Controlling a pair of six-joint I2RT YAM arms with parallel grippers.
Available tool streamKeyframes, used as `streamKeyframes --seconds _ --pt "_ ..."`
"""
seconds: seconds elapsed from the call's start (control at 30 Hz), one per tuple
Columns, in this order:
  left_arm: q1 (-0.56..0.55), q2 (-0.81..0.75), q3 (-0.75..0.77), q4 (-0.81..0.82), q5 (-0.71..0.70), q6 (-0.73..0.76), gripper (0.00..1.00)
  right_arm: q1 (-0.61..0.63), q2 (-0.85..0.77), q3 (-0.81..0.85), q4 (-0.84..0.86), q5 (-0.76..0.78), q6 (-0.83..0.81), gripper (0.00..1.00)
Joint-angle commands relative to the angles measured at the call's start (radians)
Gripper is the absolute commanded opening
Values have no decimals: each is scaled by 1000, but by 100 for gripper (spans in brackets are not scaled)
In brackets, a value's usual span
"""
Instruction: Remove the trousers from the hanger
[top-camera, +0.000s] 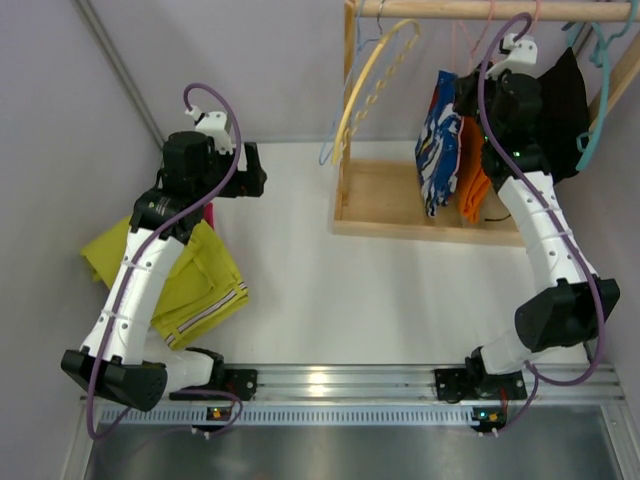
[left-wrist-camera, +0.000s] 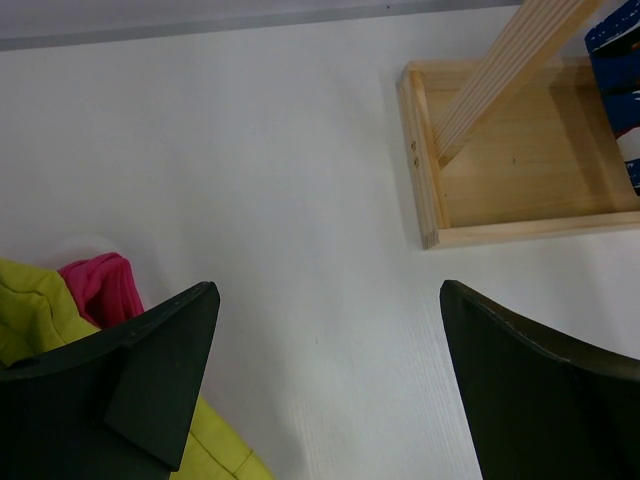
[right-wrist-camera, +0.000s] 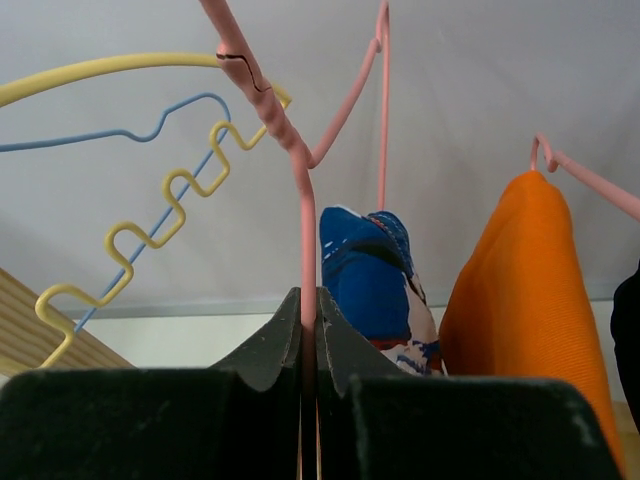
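Blue patterned trousers hang on the wooden rack, also in the right wrist view. An orange garment hangs beside them on a pink hanger. My right gripper is up at the rack, shut on the thin wire of a pink hanger just in front of the blue trousers. I cannot tell whether this wire carries them. My left gripper is open and empty above the white table.
Yellow trousers and a pink garment lie on the table at the left. The rack's wooden base tray stands at the back right. An empty yellow hanger, a blue hanger, a black garment and a teal hanger hang on the rail.
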Motion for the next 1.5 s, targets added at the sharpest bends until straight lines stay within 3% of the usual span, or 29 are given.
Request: streamKeyframes --seconds 0.0,0.57,0.93,1.2,1.33,1.47 --pt "4 -2 31 54 19 1 98 8 -86 90 162 -18 23 0" --pt "4 -28 5 112 31 -27 98 2 -97 210 124 -57 118 0" --pt "4 -103 -85 214 66 33 98 4 -190 78 22 -99 193 0" --pt "4 -231 -251 373 145 91 98 4 -273 -32 -33 -140 251 0" --pt "-2 -300 -345 407 257 145 98 4 -316 -83 -55 -168 304 0" --pt "-41 -396 -491 442 271 258 97 4 -367 -132 -73 -179 362 0"
